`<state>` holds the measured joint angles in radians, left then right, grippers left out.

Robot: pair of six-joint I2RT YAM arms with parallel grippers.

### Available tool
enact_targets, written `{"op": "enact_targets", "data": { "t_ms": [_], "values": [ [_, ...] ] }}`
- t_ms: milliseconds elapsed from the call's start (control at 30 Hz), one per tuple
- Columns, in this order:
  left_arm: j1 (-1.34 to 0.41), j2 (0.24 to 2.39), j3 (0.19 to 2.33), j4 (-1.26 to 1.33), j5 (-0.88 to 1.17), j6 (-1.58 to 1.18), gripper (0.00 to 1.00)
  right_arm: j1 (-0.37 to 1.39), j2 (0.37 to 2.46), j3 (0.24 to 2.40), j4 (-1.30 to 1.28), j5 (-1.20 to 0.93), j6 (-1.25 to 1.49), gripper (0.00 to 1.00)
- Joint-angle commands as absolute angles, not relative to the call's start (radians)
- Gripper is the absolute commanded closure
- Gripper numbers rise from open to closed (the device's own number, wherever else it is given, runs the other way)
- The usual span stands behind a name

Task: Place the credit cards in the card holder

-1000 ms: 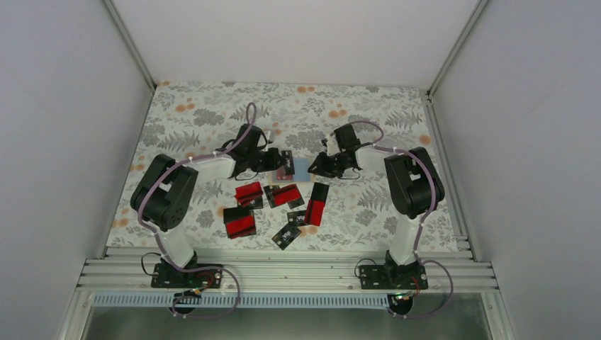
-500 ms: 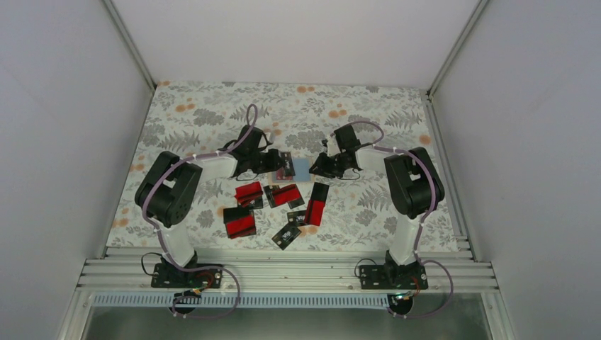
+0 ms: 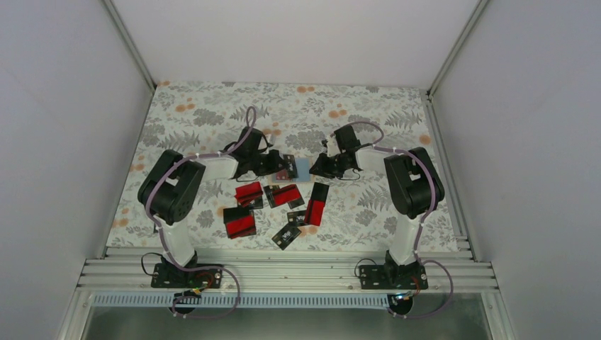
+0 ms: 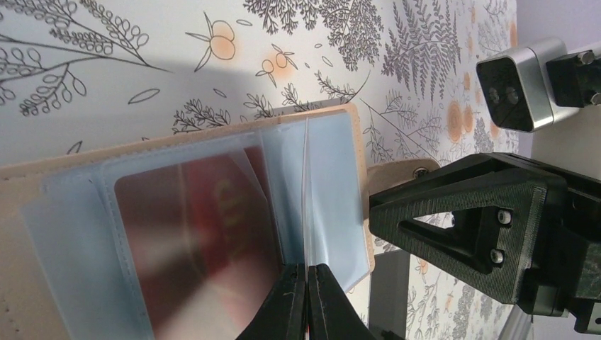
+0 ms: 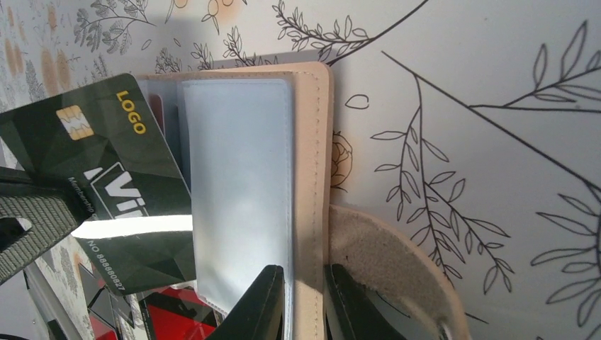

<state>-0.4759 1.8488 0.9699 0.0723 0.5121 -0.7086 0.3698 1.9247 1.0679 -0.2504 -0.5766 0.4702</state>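
Observation:
The tan card holder (image 3: pixel 302 168) lies open on the flowered cloth, its pale blue sleeves up. My right gripper (image 5: pixel 303 270) is closing on its tan edge (image 5: pixel 312 163), beside the snap flap. My left gripper (image 4: pixel 307 268) is shut on a dark credit card with a gold chip (image 5: pixel 113 177). That card shows edge-on in the left wrist view (image 4: pixel 307 184), and its far edge is in plain view in front of a blue sleeve (image 5: pixel 237 184). A red card (image 4: pixel 202 234) sits inside another sleeve. In the top view the left gripper (image 3: pixel 278 164) and right gripper (image 3: pixel 319 167) face each other across the holder.
Several red-and-black cards lie loose in front of the holder: (image 3: pixel 249 193), (image 3: pixel 284 195), (image 3: pixel 317 203), (image 3: pixel 239 222), and a dark one (image 3: pixel 285 236). The right arm's fingers (image 4: pixel 468 212) and wrist camera (image 4: pixel 514 85) stand close beyond the holder. White walls close in the table.
My left arm has shifted a little to the right, carrying the dark card slightly further toward the holder. The right gripper and the loose cards have not moved.

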Motion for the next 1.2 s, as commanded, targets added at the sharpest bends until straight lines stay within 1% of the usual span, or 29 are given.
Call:
{"op": "enact_targets", "data": {
  "t_ms": [0,400,833,1033,1167],
  "values": [
    [-0.473,1.874,0.952,0.106,0.562,-0.748,0.98,0.375,1.954,1.048,-0.254,-0.574,0.458,0.84],
    [-0.464,1.87,0.951,0.029,0.535,-0.749,0.98,0.376,1.951,1.047,-0.259,-0.578,0.453,0.85],
    [-0.443,1.91,0.968,0.013,0.575,-0.825,0.98,0.376,1.944,1.052,-0.262,-0.595,0.449,0.85],
    [-0.442,1.93,0.993,-0.007,0.596,-0.831,0.98,0.376,1.957,1.058,-0.26,-0.607,0.442,0.85],
    [-0.441,1.952,1.017,-0.038,0.629,-0.788,0.98,0.376,1.962,1.067,-0.265,-0.61,0.438,0.85]
  ]
}}
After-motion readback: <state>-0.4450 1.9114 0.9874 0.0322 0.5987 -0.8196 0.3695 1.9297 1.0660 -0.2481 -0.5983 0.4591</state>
